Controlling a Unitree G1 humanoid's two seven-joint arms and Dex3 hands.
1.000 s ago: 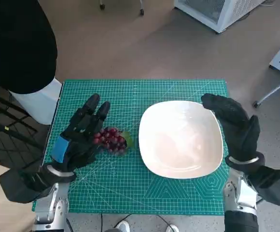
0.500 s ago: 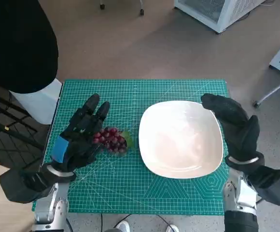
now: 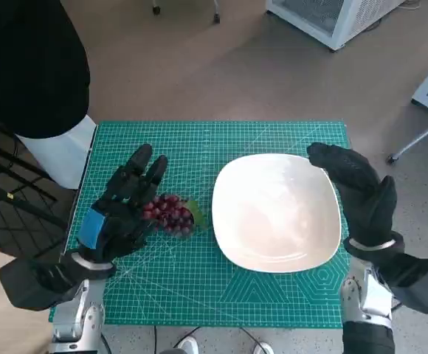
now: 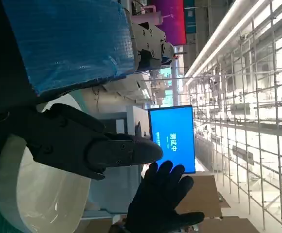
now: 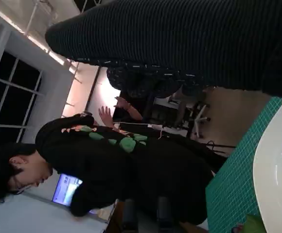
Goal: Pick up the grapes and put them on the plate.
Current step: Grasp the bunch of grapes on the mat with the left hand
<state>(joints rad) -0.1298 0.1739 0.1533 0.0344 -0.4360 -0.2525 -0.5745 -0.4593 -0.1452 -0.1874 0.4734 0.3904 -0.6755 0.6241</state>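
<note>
A bunch of dark red grapes (image 3: 171, 214) with a green leaf lies on the green cutting mat (image 3: 199, 295), just left of the white plate (image 3: 277, 210). My left hand (image 3: 122, 206) hovers well above the bunch's left side, fingers stretched out and apart, not closed round it. My right hand (image 3: 358, 188) is held in the air above the plate's right rim and holds nothing. In the left wrist view the black fingers (image 4: 92, 145) point across the plate (image 4: 29, 194) toward the gloved right hand (image 4: 160, 201); the grapes are hidden there. The right wrist view shows the plate's edge (image 5: 277, 179).
A person in black (image 3: 26, 66) stands at the table's far left corner and also shows in the right wrist view as a person (image 5: 107, 165). A white cabinet (image 3: 332, 18) and a metal leg (image 3: 417, 140) stand on the floor beyond the table.
</note>
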